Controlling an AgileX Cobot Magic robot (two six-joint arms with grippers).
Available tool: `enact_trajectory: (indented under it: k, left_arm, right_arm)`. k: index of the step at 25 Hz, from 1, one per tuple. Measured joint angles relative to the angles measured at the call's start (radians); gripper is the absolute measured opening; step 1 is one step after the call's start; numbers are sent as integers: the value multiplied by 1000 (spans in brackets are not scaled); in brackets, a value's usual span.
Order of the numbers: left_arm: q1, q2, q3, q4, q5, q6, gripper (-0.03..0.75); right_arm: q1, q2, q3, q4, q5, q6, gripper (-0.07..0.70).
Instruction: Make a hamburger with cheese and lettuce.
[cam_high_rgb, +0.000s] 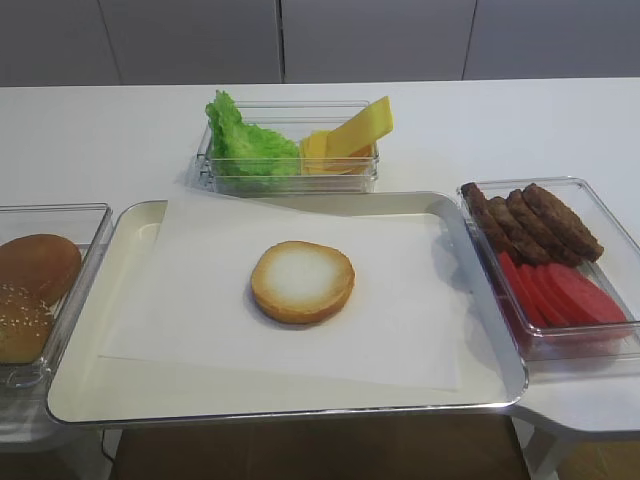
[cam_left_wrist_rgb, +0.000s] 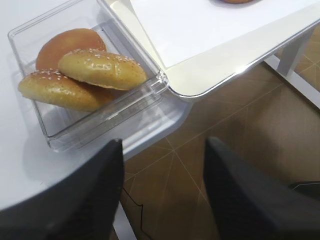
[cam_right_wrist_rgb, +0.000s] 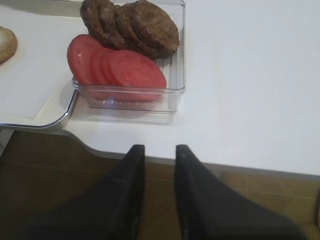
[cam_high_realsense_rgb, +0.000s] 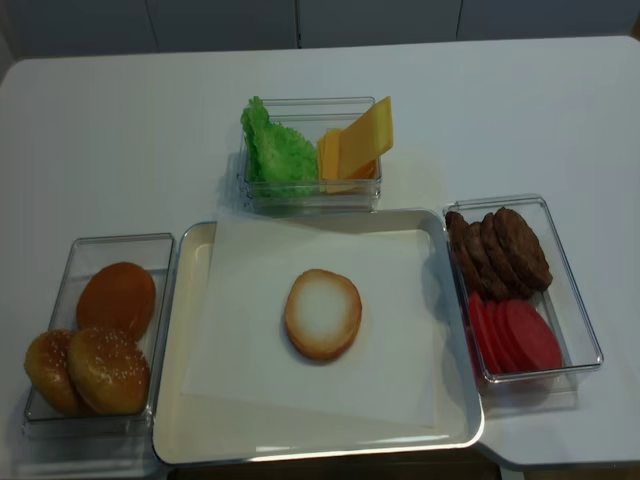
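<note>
The hamburger is a single bun half (cam_high_rgb: 302, 281) (cam_high_realsense_rgb: 323, 313), pale cut face up, on white paper in the middle of the metal tray (cam_high_rgb: 300, 412). Behind the tray a clear box holds the frilly green lettuce (cam_high_rgb: 240, 140) (cam_high_realsense_rgb: 270, 145) on its left and the yellow-orange cheese slices (cam_high_rgb: 350, 135) (cam_high_realsense_rgb: 358, 145) leaning on its right. My left gripper (cam_left_wrist_rgb: 165, 142) hangs open and empty off the table's front left edge, over the floor. Off the front right edge, my right gripper (cam_right_wrist_rgb: 159, 148) shows a narrow empty gap between its fingers. Neither gripper appears in the high views.
A clear box of sesame bun tops (cam_left_wrist_rgb: 85, 70) (cam_high_realsense_rgb: 100, 340) stands left of the tray. Another clear box at the right holds dark patties (cam_high_rgb: 535, 222) (cam_right_wrist_rgb: 135, 25) and red tomato slices (cam_high_rgb: 560, 292) (cam_right_wrist_rgb: 120, 67). Brown floor lies below the table's front edge.
</note>
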Motion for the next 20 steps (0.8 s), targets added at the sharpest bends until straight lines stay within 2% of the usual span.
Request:
enact_trajectory:
  k: [20]
  left_arm:
    - [0, 0, 0, 0, 0, 0, 385]
  right_arm:
    - [0, 0, 0, 0, 0, 0, 181]
